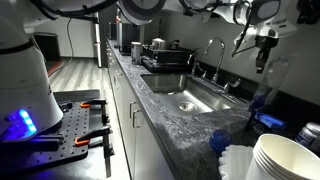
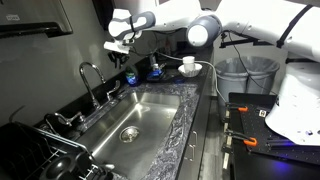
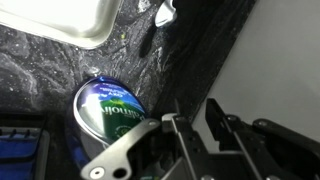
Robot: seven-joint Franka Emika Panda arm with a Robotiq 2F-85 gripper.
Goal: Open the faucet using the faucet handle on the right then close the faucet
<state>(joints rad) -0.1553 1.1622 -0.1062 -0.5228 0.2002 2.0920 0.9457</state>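
Dark marbled counter (image 1: 185,130) carries a steel sink (image 2: 160,100) showing only its drain (image 2: 128,132). At upper right the gripper (image 1: 262,55) hangs, fingers parted, probably grasping something. The faucet (image 1: 214,55) stands left of it, well apart. The wrist view shows a blue-labelled bottle (image 3: 108,112), contents unclear.

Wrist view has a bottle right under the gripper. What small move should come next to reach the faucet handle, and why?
Probably shift the gripper sideways toward the base of the tall chrome gooseneck faucet. In both exterior views it hangs high, beside the spout and apart from it; the wrist view looks down on a plastic bottle with a blue-green label.
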